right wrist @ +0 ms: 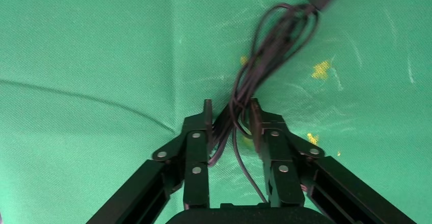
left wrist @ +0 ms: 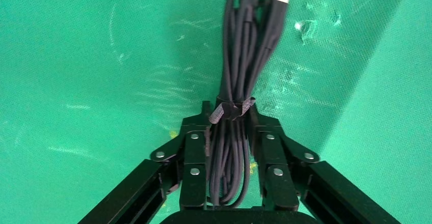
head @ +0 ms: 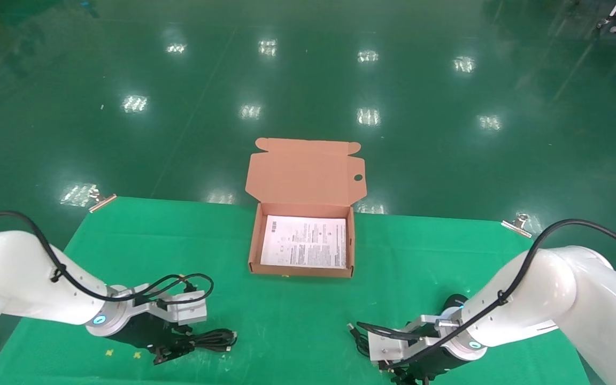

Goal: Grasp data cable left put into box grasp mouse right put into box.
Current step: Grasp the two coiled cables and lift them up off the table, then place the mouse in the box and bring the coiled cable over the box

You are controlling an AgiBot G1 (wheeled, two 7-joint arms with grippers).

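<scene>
Near left, the thin black bundled data cable (left wrist: 239, 71) is between the fingers of the left hand (left wrist: 230, 113); near right, the right hand (right wrist: 230, 113) is closing on the thin black mouse cord (right wrist: 265, 51).

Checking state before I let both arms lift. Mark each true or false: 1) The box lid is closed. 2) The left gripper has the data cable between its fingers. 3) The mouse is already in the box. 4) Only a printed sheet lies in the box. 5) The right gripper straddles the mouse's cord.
1) False: the box stands open, flap raised at the back.
2) True: the left gripper straddles the data cable.
3) False: the mouse lies on the table by the right gripper.
4) True: only the printed sheet.
5) True: the cord runs between its fingers.
</scene>
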